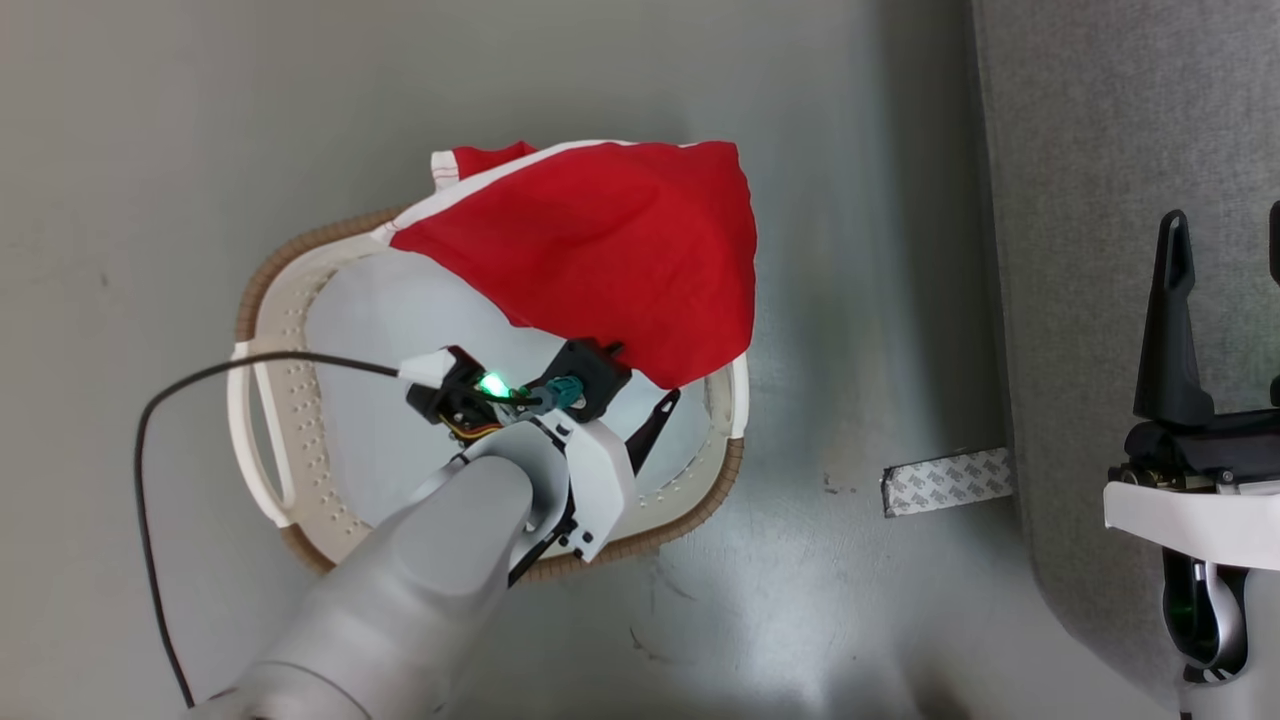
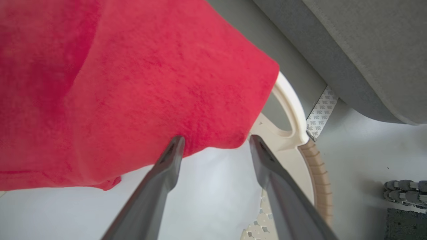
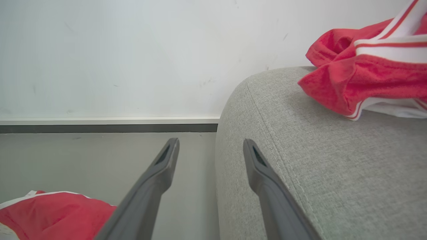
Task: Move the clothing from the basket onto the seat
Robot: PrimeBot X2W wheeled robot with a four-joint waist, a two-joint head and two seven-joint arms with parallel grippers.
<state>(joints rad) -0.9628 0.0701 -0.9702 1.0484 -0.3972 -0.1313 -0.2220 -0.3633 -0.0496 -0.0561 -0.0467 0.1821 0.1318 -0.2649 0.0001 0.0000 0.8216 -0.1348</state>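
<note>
clothing: red clothing [image 1: 600, 250] looks soft, light and floppy to me; it's draped over the basket [image 1: 660, 535] far rim, partly hanging outside.
grab spot: I'd pinch its near hem, bunching a fold.
left gripper [image 2: 213, 141]: jaws spread, empty, tips right at that hem.
right gripper [image 3: 210, 143]: spread, empty, beside the seat [image 3: 333, 166] edge. Another red piece [image 3: 360, 76] lies on it.

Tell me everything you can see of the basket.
The basket is a small oval of cream plastic with perforated walls, slot handles and a brown woven-look rim. It stands upright on the grey floor, lined with a pale pad. Red clothing drapes over its far rim; the left gripper reaches inside, jaws open.
</note>
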